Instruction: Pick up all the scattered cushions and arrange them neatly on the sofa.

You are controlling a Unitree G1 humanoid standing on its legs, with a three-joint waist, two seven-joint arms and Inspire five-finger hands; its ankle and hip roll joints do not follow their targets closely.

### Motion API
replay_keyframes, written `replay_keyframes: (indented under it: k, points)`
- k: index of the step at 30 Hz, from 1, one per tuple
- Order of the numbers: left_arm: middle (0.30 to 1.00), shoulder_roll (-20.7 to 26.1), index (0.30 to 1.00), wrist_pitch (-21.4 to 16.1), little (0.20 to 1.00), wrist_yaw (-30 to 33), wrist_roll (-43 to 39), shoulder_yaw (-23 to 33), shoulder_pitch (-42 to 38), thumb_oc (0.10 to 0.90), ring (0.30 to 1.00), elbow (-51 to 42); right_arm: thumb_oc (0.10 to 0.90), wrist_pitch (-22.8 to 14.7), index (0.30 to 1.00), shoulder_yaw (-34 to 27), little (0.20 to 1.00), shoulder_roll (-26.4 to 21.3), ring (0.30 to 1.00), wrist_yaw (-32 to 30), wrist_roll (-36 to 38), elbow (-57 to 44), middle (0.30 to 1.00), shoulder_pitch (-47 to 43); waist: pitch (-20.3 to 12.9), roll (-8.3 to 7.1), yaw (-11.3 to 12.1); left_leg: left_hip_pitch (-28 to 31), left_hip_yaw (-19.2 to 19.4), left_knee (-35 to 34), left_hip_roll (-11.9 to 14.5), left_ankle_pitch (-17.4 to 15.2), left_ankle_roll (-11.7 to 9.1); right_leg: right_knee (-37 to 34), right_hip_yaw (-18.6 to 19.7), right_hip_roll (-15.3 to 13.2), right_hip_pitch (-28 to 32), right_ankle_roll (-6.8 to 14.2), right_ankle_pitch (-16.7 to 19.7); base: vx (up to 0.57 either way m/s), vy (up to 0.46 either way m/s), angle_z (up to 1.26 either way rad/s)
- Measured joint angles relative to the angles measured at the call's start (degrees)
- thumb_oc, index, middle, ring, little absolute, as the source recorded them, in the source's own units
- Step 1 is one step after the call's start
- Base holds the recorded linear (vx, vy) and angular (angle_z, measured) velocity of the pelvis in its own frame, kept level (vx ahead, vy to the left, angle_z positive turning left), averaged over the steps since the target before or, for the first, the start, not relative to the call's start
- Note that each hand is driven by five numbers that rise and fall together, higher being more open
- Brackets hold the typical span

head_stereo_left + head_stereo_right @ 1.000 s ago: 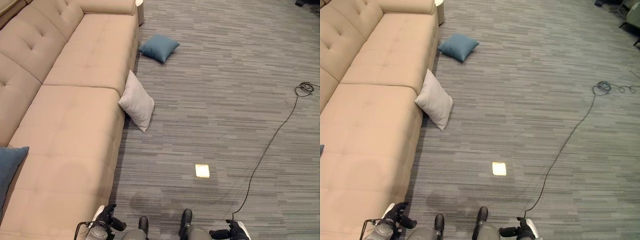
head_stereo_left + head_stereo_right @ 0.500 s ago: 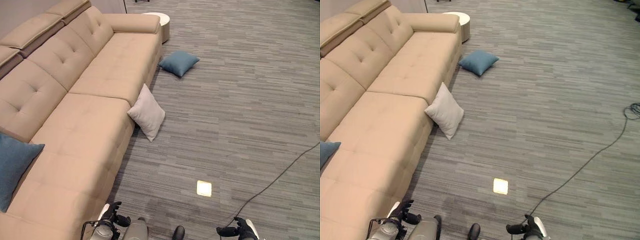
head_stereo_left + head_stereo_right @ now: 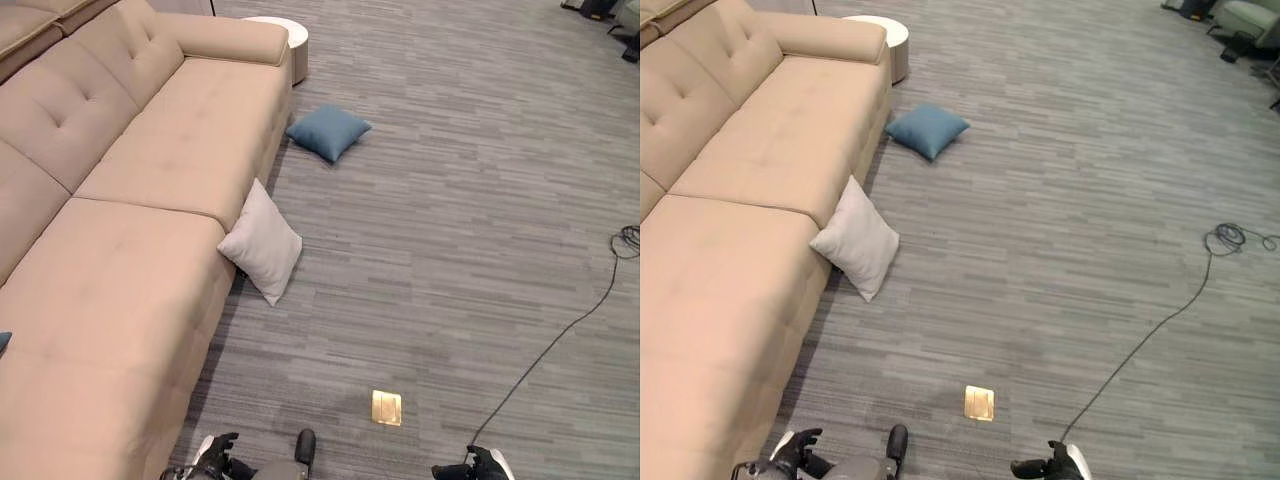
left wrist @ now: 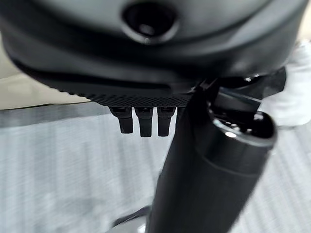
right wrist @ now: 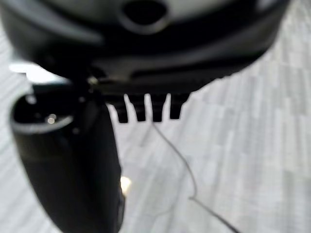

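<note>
Grey carpet, two cushions down, view swung since a moment ago.
Both hands, left (image 3: 218,458) and right (image 3: 478,466), hang empty with fingers loosely apart; white cushion (image 3: 262,241) leans diamond-wise against the sofa (image 3: 150,180), blue cushion (image 3: 328,131) lies flat farther off, untouched.

Even soft light; wrist views blurred close-up.
</note>
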Motion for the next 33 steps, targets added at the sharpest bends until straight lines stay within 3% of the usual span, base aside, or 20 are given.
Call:
replay_keyframes:
  k: [2, 3, 4, 6, 7, 10, 12, 14, 15, 19, 20, 21, 22, 23, 24, 27, 28, 30, 32, 33]
  points:
    - [0.900, 0.1, 0.900, -0.9, 0.900, 0.2, 0.0, 0.0, -0.5, 0.800, 0.900, -1.9, 0.800, -0.1, 0.900, 1.0, 0.900, 0.4, 0.900, 0.4, -0.4, -0.9, 0.900, 0.5, -0.3, -0.10, 0.2, 3.3, -1.5, -0.2, -2.3, -3.0, 0.8, -0.5, 0.4, -5.8, -6.5, 0.0, -0.4, 0.26, -0.037, 0.44]
    - [0.900, 0.0, 0.900, -0.9, 0.900, 0.2, -0.1, 0.0, -0.6, 0.800, 0.900, -1.9, 0.800, -0.2, 0.900, 1.3, 0.900, 0.5, 0.900, 0.5, -0.4, -0.9, 0.900, 0.7, -0.4, 0.44, -0.1, 3.7, -2.0, -0.4, -2.4, -3.0, 0.9, -6.0, 0.2, -6.2, -6.8, -1.2, -0.1, 0.29, -0.093, 0.43]
    - [0.900, 0.1, 0.900, -0.9, 0.900, 0.2, -0.1, 0.0, -0.4, 0.800, 0.900, -1.9, 0.800, -0.2, 0.900, 1.9, 0.900, 0.6, 0.900, 0.6, -0.4, -0.9, 0.900, 0.6, -0.4, 0.80, -0.3, 3.9, -2.5, -0.2, -2.4, -3.5, 1.2, -10.7, 0.3, -6.2, -6.9, -2.2, 0.5, 0.27, -0.103, 0.35]
    - [0.900, 0.5, 0.900, -0.8, 0.900, 0.3, -0.1, 0.0, -0.1, 0.800, 0.900, -1.5, 0.800, -0.1, 0.900, 2.2, 0.900, 1.0, 0.900, 1.3, -0.4, -1.4, 0.900, 0.5, -0.5, 0.90, -0.5, 5.4, -3.3, -0.4, -2.3, -4.7, -0.1, -19.8, 0.3, -5.9, -7.2, -4.2, 2.1, 0.34, -0.148, 0.08]
    - [0.900, 0.4, 0.900, -0.6, 0.900, 0.2, -0.1, 0.1, 0.0, 0.800, 0.900, 0.8, 0.800, -0.2, 0.900, 2.2, 0.900, 1.2, 0.900, 1.4, -0.4, -1.6, 0.900, -0.1, -0.4, 1.02, -0.9, 6.1, -3.3, -0.5, -2.4, -5.9, -0.3, -29.4, 0.4, -5.2, -7.5, -3.9, 6.1, 0.42, -0.208, -0.11]
    - [0.900, -0.3, 0.900, -0.4, 0.900, 0.2, -0.1, 0.2, 0.3, 0.800, 0.900, 4.2, 0.800, -0.2, 0.900, 2.1, 0.900, 1.5, 0.900, 1.5, -0.4, -1.3, 0.900, -0.3, 0.1, 1.97, -2.5, 9.5, -5.3, -0.7, -1.6, -8.5, -1.8, -42.2, 2.1, -2.9, -6.3, -4.2, 14.7, 0.32, -0.183, 0.23]
    - [0.900, -0.5, 0.900, -0.4, 0.900, 0.2, 0.0, 0.2, 1.2, 0.800, 0.900, 4.2, 0.800, 0.0, 0.900, 1.9, 0.900, 2.0, 0.900, 1.5, -0.3, -0.4, 0.900, 1.5, -0.1, 0.78, -3.3, 12.6, -6.5, -1.2, -1.8, -9.6, -3.1, -42.1, 2.0, -3.1, -5.1, -6.1, 17.3, 0.28, -0.188, 0.69]
    - [0.900, -1.5, 0.900, -0.6, 0.900, 0.2, 0.0, 0.0, 2.7, 0.800, 0.900, 4.0, 0.800, 0.1, 0.900, 1.5, 0.900, 1.8, 0.900, 1.5, -0.4, 0.1, 0.900, 2.9, -1.4, 1.19, -3.7, 14.7, -8.1, 0.6, 0.1, -12.3, -5.0, -40.0, 1.8, -1.8, -3.1, -8.9, 19.8, 0.25, -0.238, 0.55]
    - [0.900, -2.0, 0.900, -0.7, 0.900, 0.1, 0.0, 0.0, 3.0, 0.800, 0.900, 3.7, 0.800, 0.1, 0.900, 0.9, 0.900, 1.7, 0.900, 1.5, -0.4, 0.2, 0.900, 2.9, -1.5, 1.33, -3.3, 14.2, -8.1, 2.8, 0.8, -12.3, -5.3, -40.1, 1.8, -1.1, -2.1, -8.6, 19.0, 0.21, -0.219, 0.38]
    - [0.900, -2.2, 0.900, -0.7, 0.900, 0.1, -0.1, 0.8, 3.1, 0.800, 0.900, 3.8, 0.800, 0.1, 0.900, -0.6, 0.900, 1.6, 0.900, 1.4, 0.0, -0.2, 0.900, 3.0, -2.0, -0.02, -2.0, 4.7, -5.5, 26.4, 1.3, -13.1, -8.3, -45.0, 0.2, 1.1, 3.8, -12.5, 17.9, 0.12, -0.204, 0.15]
    - [0.900, -2.0, 0.900, -0.7, 0.900, 0.1, -0.1, 1.1, 2.8, 0.800, 0.900, 3.9, 0.800, -0.4, 0.900, -0.4, 0.900, 1.3, 0.900, 1.2, 0.6, -0.5, 0.900, 2.5, -1.6, -0.69, -1.1, -2.3, -4.9, 39.9, 1.7, -9.2, -10.7, -46.1, 0.3, 2.3, 5.5, -14.3, 16.8, 0.16, -0.209, -0.24]
    - [0.900, -1.7, 0.900, -0.7, 0.900, 0.1, -0.1, 1.3, 2.4, 0.800, 0.900, 2.9, 0.800, -0.7, 0.900, -0.1, 0.900, 1.4, 0.900, 1.2, 0.7, -0.7, 0.900, 1.9, -1.4, -0.89, -0.2, -8.2, -4.4, 49.7, 2.7, -7.1, -10.5, -47.3, 0.2, 3.2, 7.4, -15.8, 16.0, 0.23, -0.195, -0.15]
    - [0.900, -1.4, 0.900, -0.7, 0.900, 0.1, -0.1, 1.4, 2.4, 0.800, 0.900, 2.2, 0.800, -0.7, 0.900, -0.1, 0.900, 1.5, 0.900, 1.2, 0.9, -0.7, 0.900, 1.8, -1.0, -1.63, 0.1, -10.2, -4.2, 50.8, 3.7, -7.6, -9.7, -47.5, -0.1, 3.7, 8.3, -16.7, 15.3, 0.25, -0.152, -0.06]
    - [0.900, -0.9, 0.900, -0.7, 0.900, 0.1, -0.1, 1.5, 2.1, 0.800, 0.900, 1.8, 0.800, -0.7, 0.900, -0.1, 0.900, 1.6, 0.900, 1.2, 0.9, -0.6, 0.900, 1.7, -0.9, -1.52, 0.1, -11.4, -4.2, 50.6, 4.7, -7.6, -9.8, -47.5, -0.6, 4.0, 9.2, -17.0, 15.1, 0.19, -0.087, 0.13]
    - [0.900, -0.3, 0.900, -0.7, 0.900, 0.2, -0.1, 1.2, 1.6, 0.800, 0.900, 1.1, 0.800, -0.6, 0.900, -0.1, 0.900, 1.7, 0.900, 1.2, 0.9, -0.6, 0.900, 1.4, -0.2, -2.41, 0.1, -13.2, -3.5, 48.2, 5.5, -7.6, -9.7, -47.9, -0.6, 4.2, 10.6, -18.0, 13.2, 0.16, -0.039, 0.19]
    - [0.900, 0.7, 0.900, -0.6, 0.900, 0.3, -0.1, 0.7, 1.6, 0.800, 0.900, -0.4, 0.800, -0.6, 0.900, 0.0, 0.900, 1.1, 0.900, 0.9, 1.6, -0.4, 0.900, 0.7, 0.8, -3.29, -0.6, -14.6, -2.0, 36.7, 6.4, -7.6, -10.2, -49.3, -1.0, 4.3, 13.1, -16.7, 13.2, 0.20, -0.012, 0.01]
    - [0.900, 0.6, 0.900, -0.5, 0.900, 0.3, 0.0, 0.4, 1.6, 0.800, 0.900, -0.2, 0.800, -0.6, 0.900, 0.0, 0.900, 0.9, 0.900, 0.8, 1.8, -0.4, 0.900, 0.7, 1.1, -3.22, -1.2, -14.0, -1.3, 31.5, 6.3, -7.6, -10.4, -50.1, -1.2, 4.4, 14.3, -16.4, 12.9, 0.29, 0.025, 0.01]
    - [0.900, 0.3, 0.900, -0.3, 0.900, 0.1, 0.1, 0.0, 0.9, 0.800, 0.900, -0.2, 0.800, -0.3, 0.900, 0.0, 0.900, 0.3, 0.900, 0.6, 1.9, 0.0, 0.900, 1.0, 1.5, -2.59, -1.5, -12.1, 0.8, 14.7, 5.2, -6.4, -11.3, -50.2, -1.3, 4.6, 15.5, -14.2, 10.8, 0.25, 0.032, 0.16]
    - [0.900, -0.2, 0.900, -0.3, 0.900, -0.1, 0.1, -0.1, 0.5, 0.800, 0.900, -0.2, 0.800, 0.0, 0.900, 0.0, 0.900, 0.1, 0.900, 0.6, 1.9, 1.3, 0.900, 0.8, 1.8, -1.64, -1.2, -11.6, 1.9, 5.9, 3.6, -3.7, -11.8, -50.2, -1.6, 4.9, 16.5, -13.1, 9.7, 0.22, 0.054, 0.09]
    - [0.900, -0.4, 0.900, -0.3, 0.900, -0.3, 0.1, -0.1, 0.5, 0.800, 0.900, -0.2, 0.800, 0.1, 0.900, 0.0, 0.900, 0.0, 0.900, 0.6, 1.8, 1.7, 0.900, 0.8, 2.0, -1.15, -1.1, -11.6, 3.0, 4.3, 3.5, -2.4, -10.7, -50.2, -1.5, 5.1, 17.4, -12.1, 8.5, 0.17, 0.052, -0.06]
